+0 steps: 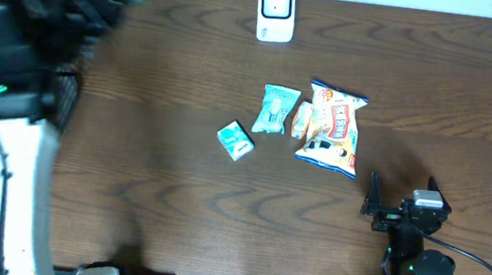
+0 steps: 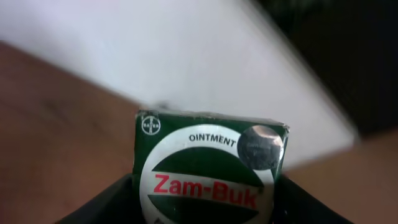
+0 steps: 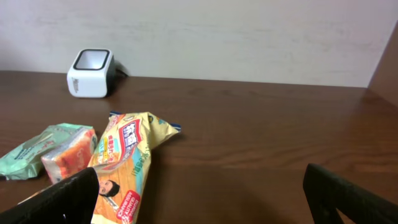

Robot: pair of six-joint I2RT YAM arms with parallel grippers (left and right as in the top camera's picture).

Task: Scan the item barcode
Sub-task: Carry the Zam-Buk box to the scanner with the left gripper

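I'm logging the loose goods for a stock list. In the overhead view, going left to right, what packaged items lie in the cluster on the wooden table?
small green-and-white box → teal plastic packet → small orange packet → large yellow-orange snack bag
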